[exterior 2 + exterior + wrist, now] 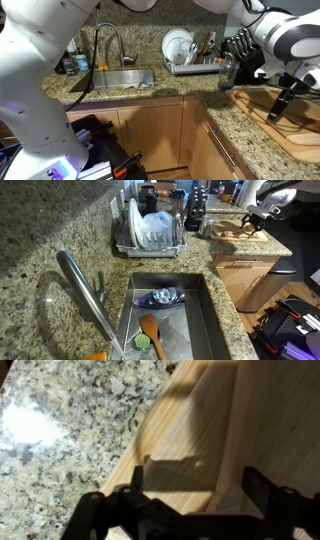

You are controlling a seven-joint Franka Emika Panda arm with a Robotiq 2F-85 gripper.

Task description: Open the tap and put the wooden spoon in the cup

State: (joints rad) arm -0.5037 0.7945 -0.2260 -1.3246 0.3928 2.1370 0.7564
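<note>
Tap (82, 288) slants over the sink (208, 318) from its rim. Wooden board (300, 140) lies on the counter (40, 240) well apart from the sink; there my gripper (283, 106) hangs, jaws spread wide and empty. Wooden spoon (152, 332) lies inside the sink, on its floor.

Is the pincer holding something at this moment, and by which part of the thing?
Nothing is held. The pincer is open above the wooden board; the wooden spoon lies in the sink.

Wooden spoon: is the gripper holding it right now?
No, the wooden spoon lies in the sink, while the gripper hangs over the cutting board.
</note>
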